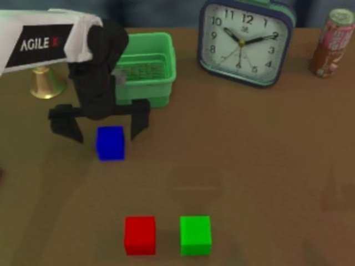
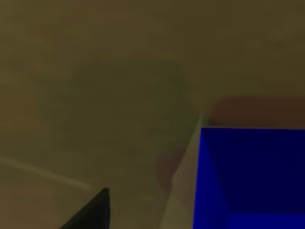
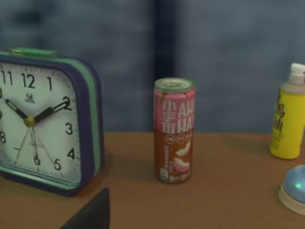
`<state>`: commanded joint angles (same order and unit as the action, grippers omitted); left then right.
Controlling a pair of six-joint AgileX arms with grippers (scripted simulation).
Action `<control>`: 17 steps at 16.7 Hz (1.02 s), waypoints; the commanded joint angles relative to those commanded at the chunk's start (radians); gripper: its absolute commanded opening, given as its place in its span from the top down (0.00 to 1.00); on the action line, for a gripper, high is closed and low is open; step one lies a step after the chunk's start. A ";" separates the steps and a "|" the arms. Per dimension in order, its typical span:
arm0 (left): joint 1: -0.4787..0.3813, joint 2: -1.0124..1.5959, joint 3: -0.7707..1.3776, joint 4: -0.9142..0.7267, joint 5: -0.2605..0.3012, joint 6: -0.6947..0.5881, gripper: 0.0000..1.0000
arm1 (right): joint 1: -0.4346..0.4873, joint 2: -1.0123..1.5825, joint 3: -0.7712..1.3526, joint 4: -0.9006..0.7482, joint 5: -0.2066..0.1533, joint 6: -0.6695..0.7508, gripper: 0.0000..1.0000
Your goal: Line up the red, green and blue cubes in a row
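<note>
The blue cube (image 1: 110,143) sits on the table at mid-left. My left gripper (image 1: 102,123) hangs open just behind and above it, with one dark finger on each side and the cube apart from both. In the left wrist view the blue cube (image 2: 252,176) fills one corner, beside one fingertip (image 2: 94,212). The red cube (image 1: 140,235) and green cube (image 1: 195,235) lie side by side near the front edge with a small gap between them. My right arm is out of the top view; its wrist view shows one fingertip (image 3: 96,211) and nothing held.
A pale green basket (image 1: 166,61) stands just behind the left gripper, and a brass bell (image 1: 45,83) at far left. An alarm clock (image 1: 246,40) and a drink can (image 1: 331,43) stand at the back. A yellow bottle (image 3: 288,119) shows in the right wrist view.
</note>
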<state>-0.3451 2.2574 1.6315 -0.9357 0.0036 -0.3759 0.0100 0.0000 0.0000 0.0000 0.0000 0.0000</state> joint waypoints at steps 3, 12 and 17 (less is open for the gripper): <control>-0.001 0.029 -0.040 0.060 0.000 -0.001 0.00 | 0.000 0.000 0.000 0.000 0.000 0.000 0.00; -0.001 0.029 -0.041 0.061 0.000 -0.001 0.45 | 0.000 0.000 0.000 0.000 0.000 0.000 0.00; -0.001 0.029 -0.041 0.061 0.000 -0.001 0.83 | 0.000 0.000 0.000 0.000 0.000 0.000 0.00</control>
<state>-0.3458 2.2866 1.5908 -0.8750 0.0039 -0.3764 0.0100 0.0000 0.0000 0.0000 0.0000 0.0000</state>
